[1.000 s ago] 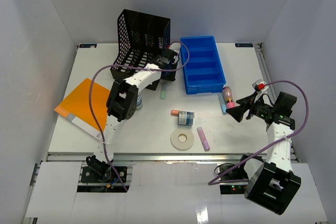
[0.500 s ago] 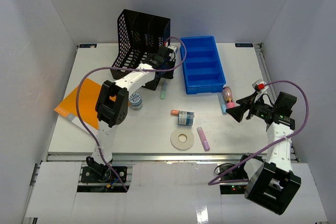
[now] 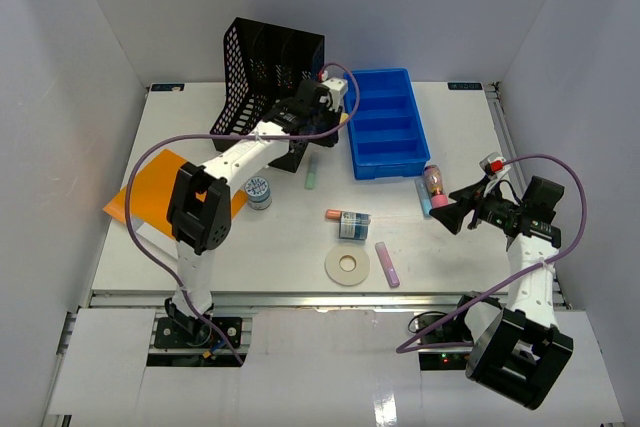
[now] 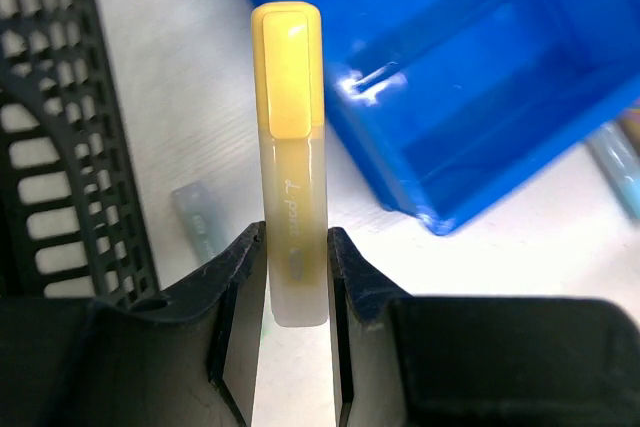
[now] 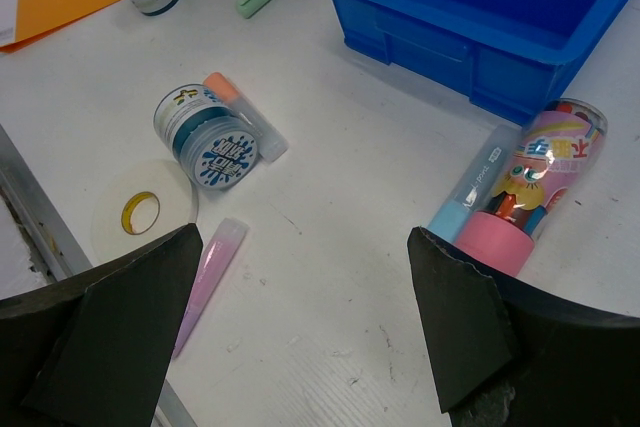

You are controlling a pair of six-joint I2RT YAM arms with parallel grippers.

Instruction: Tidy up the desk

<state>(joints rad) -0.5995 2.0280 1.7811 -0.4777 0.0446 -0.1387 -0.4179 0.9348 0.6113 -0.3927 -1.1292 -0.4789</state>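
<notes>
A yellow highlighter [image 4: 290, 147] is showing translucent amber below its cap, against the solid blue tray [image 4: 480, 77] and the black mesh rack [image 4: 60, 147]. On the white desk [image 3: 290, 247], an orange folder [image 3: 150, 197] is glowing, and a pink tube [image 5: 545, 172] is wearing a cartoon print.

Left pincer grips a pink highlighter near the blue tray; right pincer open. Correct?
No: the highlighter is yellow, not pink, as the left wrist view shows. The left pincer grips it near the blue tray; right pincer open.
</notes>
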